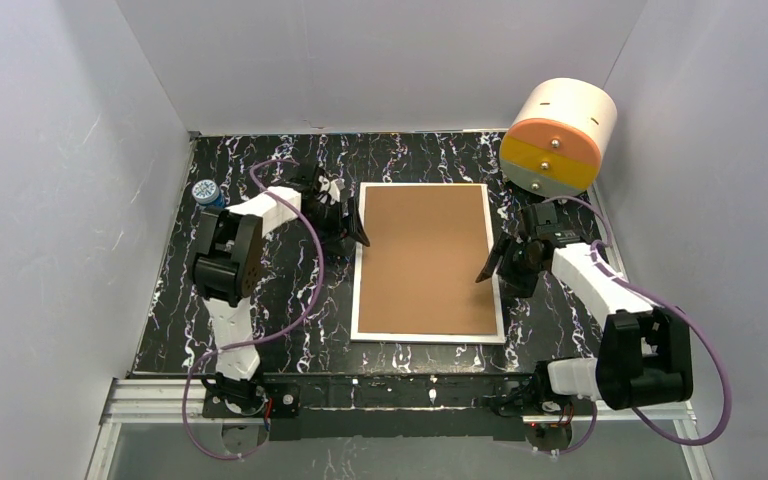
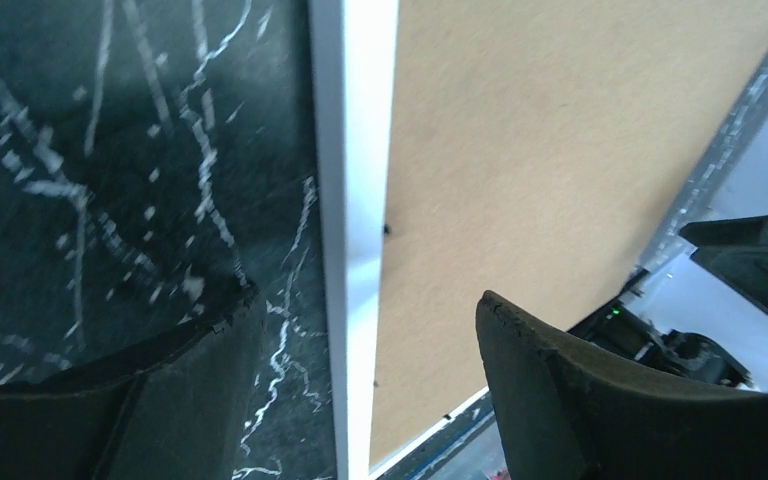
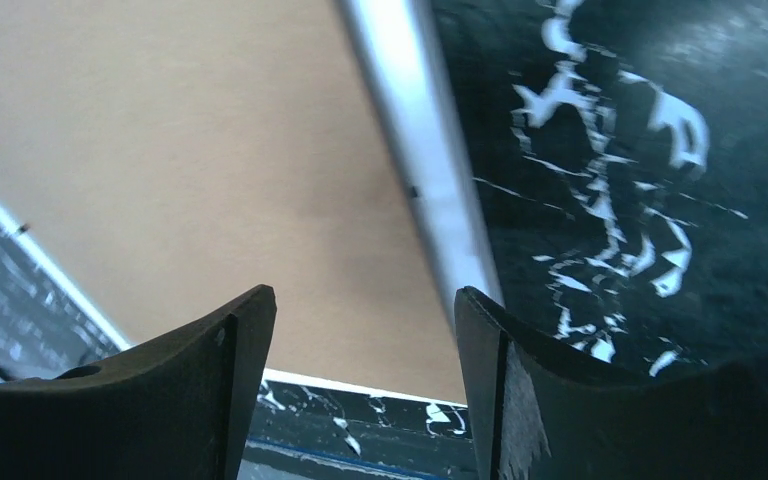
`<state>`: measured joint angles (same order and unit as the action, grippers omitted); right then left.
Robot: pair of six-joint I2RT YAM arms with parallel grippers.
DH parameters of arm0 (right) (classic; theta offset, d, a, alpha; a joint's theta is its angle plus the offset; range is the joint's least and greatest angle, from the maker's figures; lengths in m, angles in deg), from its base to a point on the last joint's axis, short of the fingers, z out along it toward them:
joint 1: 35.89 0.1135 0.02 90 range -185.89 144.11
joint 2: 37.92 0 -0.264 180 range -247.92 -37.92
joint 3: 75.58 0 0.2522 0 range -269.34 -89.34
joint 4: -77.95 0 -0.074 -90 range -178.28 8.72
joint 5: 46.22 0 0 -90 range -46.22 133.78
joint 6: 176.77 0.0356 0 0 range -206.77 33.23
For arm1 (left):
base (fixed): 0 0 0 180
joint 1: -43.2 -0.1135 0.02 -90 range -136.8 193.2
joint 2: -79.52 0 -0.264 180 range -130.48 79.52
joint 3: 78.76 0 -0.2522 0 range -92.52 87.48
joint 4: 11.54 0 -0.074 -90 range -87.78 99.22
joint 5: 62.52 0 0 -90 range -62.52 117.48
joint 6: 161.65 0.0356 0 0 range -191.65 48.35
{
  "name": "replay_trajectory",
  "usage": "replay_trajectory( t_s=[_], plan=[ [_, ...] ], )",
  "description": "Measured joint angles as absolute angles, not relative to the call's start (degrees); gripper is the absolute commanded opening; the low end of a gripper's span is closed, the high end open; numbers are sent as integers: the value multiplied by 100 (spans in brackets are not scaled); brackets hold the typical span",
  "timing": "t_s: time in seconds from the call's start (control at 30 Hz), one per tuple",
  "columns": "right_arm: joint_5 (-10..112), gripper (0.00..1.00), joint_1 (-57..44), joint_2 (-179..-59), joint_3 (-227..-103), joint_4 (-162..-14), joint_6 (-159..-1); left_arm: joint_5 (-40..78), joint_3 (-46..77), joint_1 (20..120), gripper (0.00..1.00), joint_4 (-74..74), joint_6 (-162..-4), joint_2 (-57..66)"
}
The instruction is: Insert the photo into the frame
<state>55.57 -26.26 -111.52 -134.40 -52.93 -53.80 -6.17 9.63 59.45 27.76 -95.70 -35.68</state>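
The frame (image 1: pixel 426 262) lies face down in the middle of the black marbled table, its brown fibreboard back up inside a narrow white rim. The photo is not in view. My left gripper (image 1: pixel 358 232) is open and empty, astride the frame's left rim; in the left wrist view the rim (image 2: pixel 355 200) runs between its open fingers (image 2: pixel 560 390). My right gripper (image 1: pixel 490 268) is open and empty at the frame's right edge; in the right wrist view the rim (image 3: pixel 420 170) passes by its fingers (image 3: pixel 520 400), with the brown back (image 3: pixel 180 150) beside it.
A white-and-orange drum (image 1: pixel 558 138) lies on its side at the back right corner. A small blue-capped bottle (image 1: pixel 206 193) stands at the back left. White walls close in the table (image 1: pixel 260 330) on three sides.
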Motion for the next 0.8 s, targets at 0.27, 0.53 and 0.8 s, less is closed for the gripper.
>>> replay_trajectory(
  t_s=[0.27,0.53,0.8],
  plan=[
    [4713,89,-2641,-11535,-13440,-5020,-4880,-156,1809,5945,75,2726,-9557,-2862],
    [5511,89,-2661,-12217,-13420,-5407,-4995,-250,2305,5965,72,2535,-9706,-2536],
    [7002,88,-2523,-12217,-13060,-6194,-5074,-422,2098,5945,68,2590,-9750,-2744]
  ],
)
